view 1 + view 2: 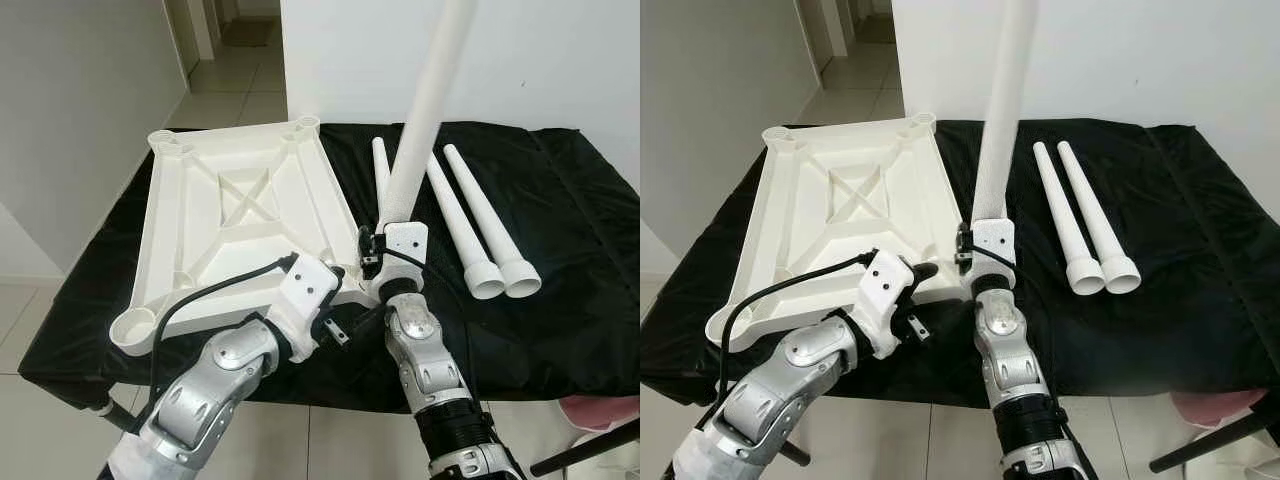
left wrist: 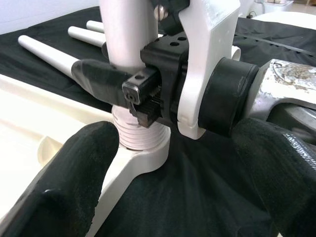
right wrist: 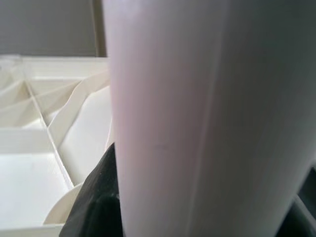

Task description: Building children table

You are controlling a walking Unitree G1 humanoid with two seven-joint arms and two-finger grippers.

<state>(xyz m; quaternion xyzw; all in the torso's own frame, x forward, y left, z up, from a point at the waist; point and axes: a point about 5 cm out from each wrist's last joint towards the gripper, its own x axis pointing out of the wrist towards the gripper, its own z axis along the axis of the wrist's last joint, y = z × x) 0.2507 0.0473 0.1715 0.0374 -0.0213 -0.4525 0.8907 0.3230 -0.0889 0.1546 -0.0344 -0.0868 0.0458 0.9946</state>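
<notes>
The white children's table top (image 1: 230,200) lies upside down on the black cloth. My right gripper (image 1: 386,228) is shut on a long white leg (image 1: 425,110) and holds it upright. The leg's threaded end (image 2: 134,134) sits in the corner socket (image 2: 148,159) at the top's near right corner. My left gripper (image 2: 170,173) is open, its two black fingers (image 2: 64,182) standing to either side of that socket. One finger is over the top's rim, the other over the cloth. Three more legs (image 1: 470,225) lie on the cloth to the right.
The black cloth (image 1: 560,300) covers a low table whose front edge is just below my arms. A white wall stands behind and a tiled hallway (image 1: 240,70) opens at the back left. A pink object (image 1: 600,410) and a dark bar (image 1: 590,450) are on the floor at the right.
</notes>
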